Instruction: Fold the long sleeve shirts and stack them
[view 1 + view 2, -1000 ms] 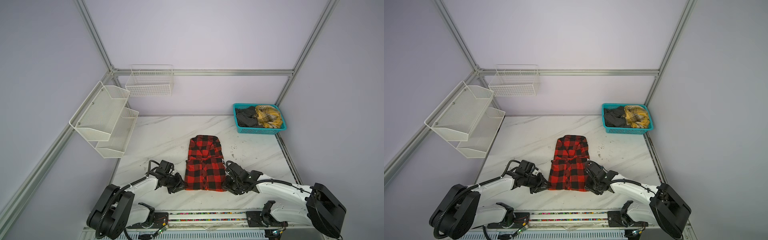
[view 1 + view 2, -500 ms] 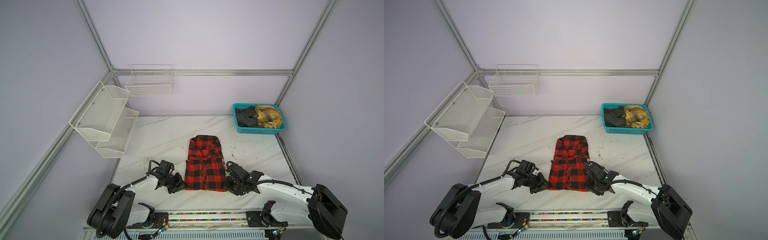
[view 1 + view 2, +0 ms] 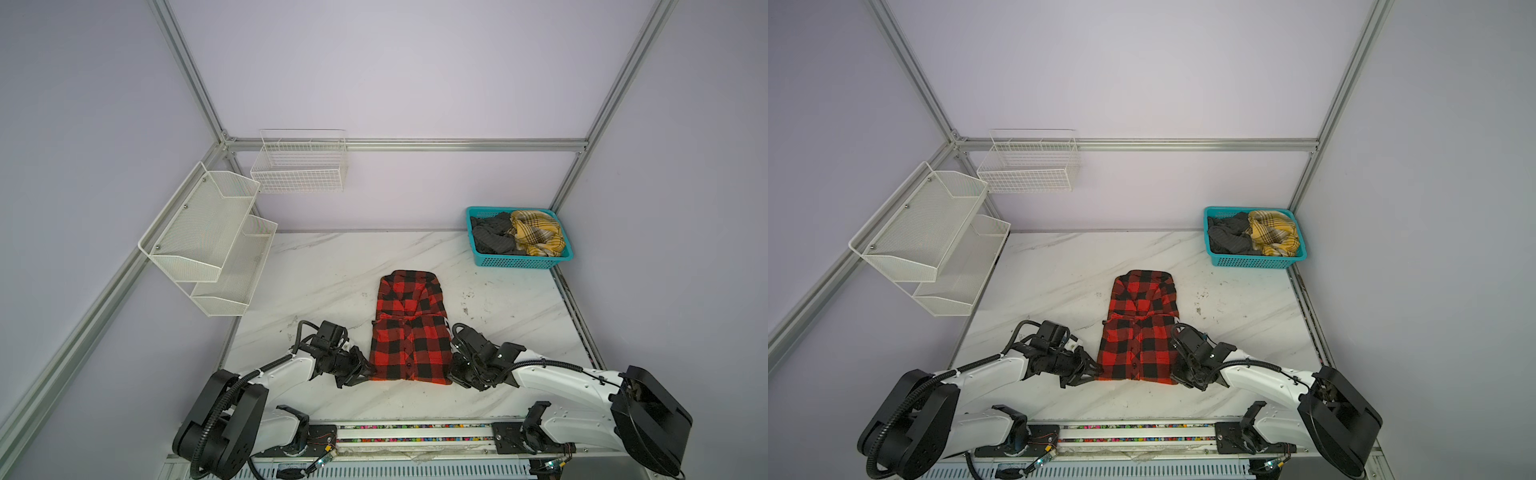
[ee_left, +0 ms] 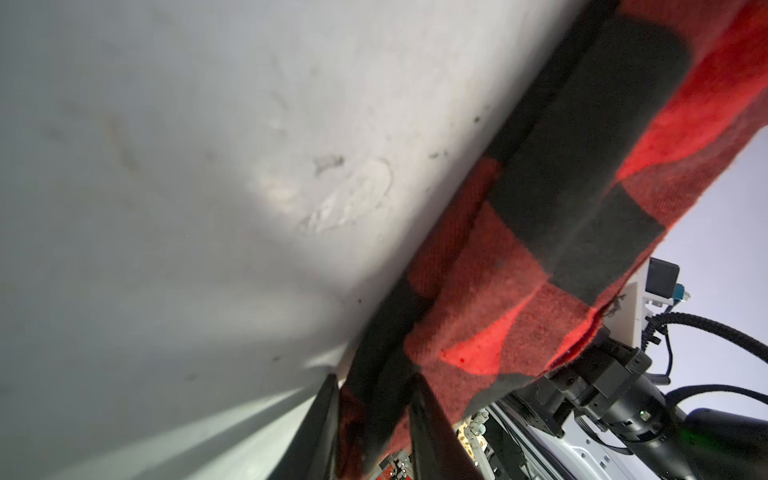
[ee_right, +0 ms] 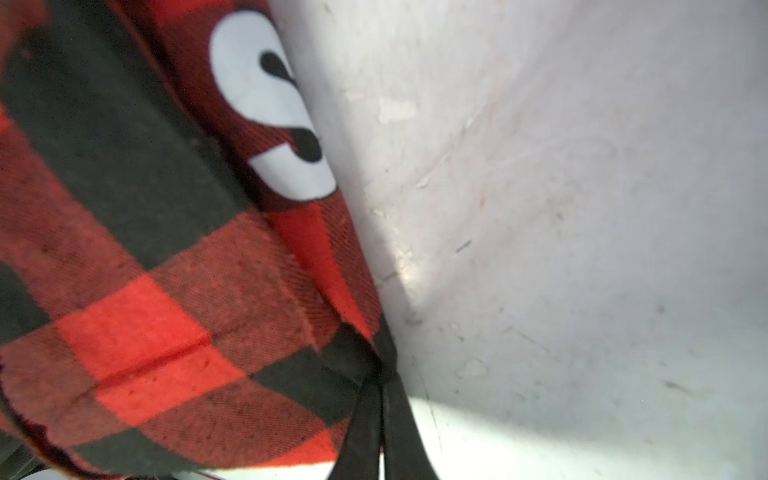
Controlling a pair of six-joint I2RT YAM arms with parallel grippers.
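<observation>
Base rail: nearest to us, the arms' base rail point(image 3: 415, 434) runs along the front table edge, and both white arms reach in low from it.
Left gripper: our left gripper point(image 3: 368, 372) sits at the near left corner of the shirt. In the left wrist view point(image 4: 374, 432) its dark fingers point(image 4: 316, 428) stand slightly apart, with bunched hem layers pinched between them.
Right gripper: our right gripper point(image 3: 451, 374) sits at the near right corner. In the right wrist view point(image 5: 384, 419) its fingers point(image 5: 365, 424) are pressed together, and the cloth corner is gathered into their tips.
Red-and-black buffalo-check shirt: the red-and-black buffalo-check shirt point(image 3: 409, 328) lies on the table between our two grippers. It is folded into a narrow panel with the button placket up, the hem toward us and the collar end away.
White block letter: in the right wrist view we see a white block letter point(image 5: 266, 95) on a lower layer at the shirt's edge, against the tabletop.
Marble tabletop: the marble tabletop point(image 3: 332, 270) shows dark scuffs just right of the shirt.
Teal basket: the teal basket point(image 3: 523, 262) stands in the far right corner, well apart from the folded shirt.
Basket contents: a dark grey shirt point(image 3: 492, 239) on the left and a yellow plaid shirt point(image 3: 536, 232) on the right lie crumpled and touching.
Wall racks: farthest from us, a two-tier white mesh shelf point(image 3: 208, 232) hangs on the left wall and a white wire basket point(image 3: 299, 166) on the back wall.
</observation>
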